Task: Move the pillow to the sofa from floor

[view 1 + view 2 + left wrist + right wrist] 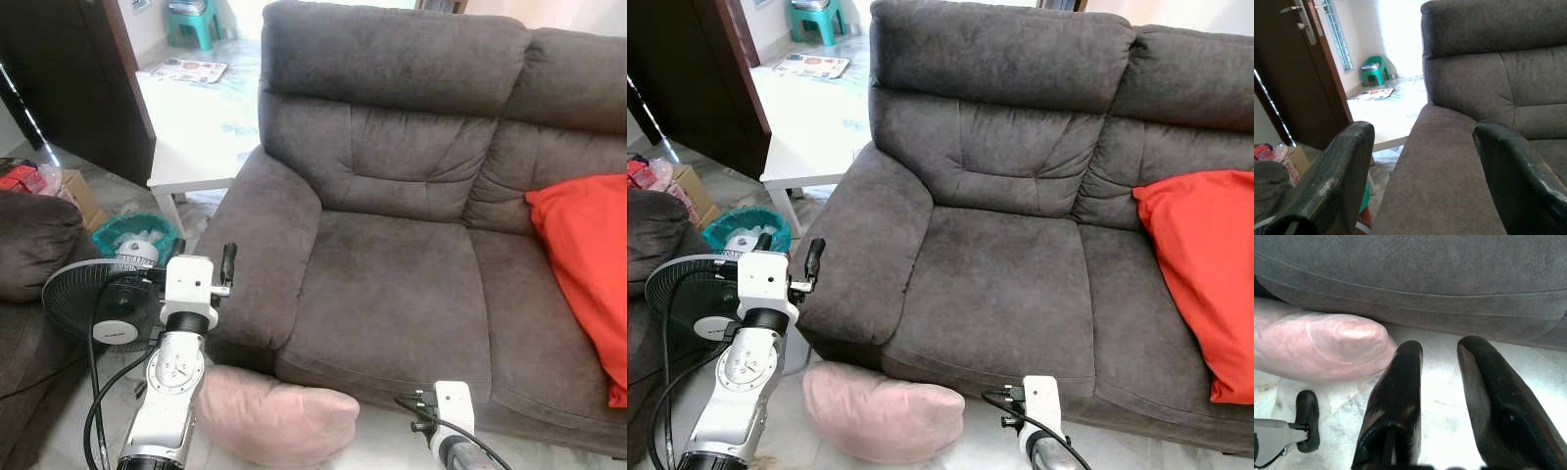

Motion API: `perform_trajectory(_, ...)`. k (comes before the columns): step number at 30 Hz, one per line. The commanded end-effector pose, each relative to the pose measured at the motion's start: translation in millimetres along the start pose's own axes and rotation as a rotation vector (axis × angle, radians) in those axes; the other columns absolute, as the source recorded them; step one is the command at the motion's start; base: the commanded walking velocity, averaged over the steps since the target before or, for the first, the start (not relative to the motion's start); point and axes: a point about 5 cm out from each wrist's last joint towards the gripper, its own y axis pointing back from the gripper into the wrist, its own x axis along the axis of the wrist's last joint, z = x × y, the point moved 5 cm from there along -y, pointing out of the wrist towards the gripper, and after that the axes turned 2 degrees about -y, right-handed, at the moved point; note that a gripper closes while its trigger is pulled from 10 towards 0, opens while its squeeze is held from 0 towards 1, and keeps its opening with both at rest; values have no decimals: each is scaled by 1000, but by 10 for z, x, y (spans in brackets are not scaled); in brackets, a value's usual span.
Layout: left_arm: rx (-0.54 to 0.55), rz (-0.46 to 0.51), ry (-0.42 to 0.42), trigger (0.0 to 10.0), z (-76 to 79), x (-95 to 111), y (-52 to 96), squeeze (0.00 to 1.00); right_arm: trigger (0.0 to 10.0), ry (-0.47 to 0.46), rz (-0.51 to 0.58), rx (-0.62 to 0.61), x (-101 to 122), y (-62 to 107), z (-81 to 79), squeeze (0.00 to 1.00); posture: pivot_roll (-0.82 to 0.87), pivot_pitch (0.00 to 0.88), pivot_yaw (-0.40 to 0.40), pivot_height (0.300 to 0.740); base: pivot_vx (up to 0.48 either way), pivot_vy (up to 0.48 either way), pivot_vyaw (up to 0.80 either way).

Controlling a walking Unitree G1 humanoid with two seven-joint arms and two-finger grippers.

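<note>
- You are in a living room with a pale marble floor (1440, 382), facing a dark grey sofa (392, 284); behind its left armrest a white low table (201, 127) stands in bright light, with a dark wooden door (1288, 73) to the left and a green plastic stool (1374, 68) further back.
- The pink pillow (274, 416) lies on the floor right at the foot of the sofa, below the front edge of the left seat cushion and close to the base of the armrest.
- A red cushion (588, 264) leans on the right side of the sofa seat, well apart from the pink pillow.
- Your left gripper (1422, 161) is raised beside the sofa's left armrest, its two black fingers spread wide with nothing between them; in its wrist view the armrest runs away between the fingers.
- Your right gripper (1440, 382) is low, just above the floor in front of the sofa base, its fingers apart and empty; the nearer finger (1396, 396) is just beside the rounded end of the pillow, and you cannot tell whether it touches.
- To your left a black floor fan (103, 299) stands near the left arm, with a teal basket (132, 235) behind it and the arm of another dark sofa (34, 245) at the picture's edge.
</note>
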Motion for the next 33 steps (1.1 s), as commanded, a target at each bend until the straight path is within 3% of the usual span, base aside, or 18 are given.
perform_trajectory(1, 2, -9, 9, 10000, -2, -10, 15, 0, 10000, -15, -23, -9, -69, 13, 12, 0, 188, 46, -55, 740, 0, 0, 0)
perform_trajectory(21, 4, -13, 8, 10000, 1, -16, 16, 0, 10000, 3, -64, -1, -114, 9, -6, 0, 189, 48, -58, 740, 0, 0, 0)
perform_trajectory(33, 6, -14, 7, 10000, -7, -18, 20, 0, 10000, 5, -71, 5, -109, 5, -7, 0, 191, 51, -59, 670, 0, 0, 0)
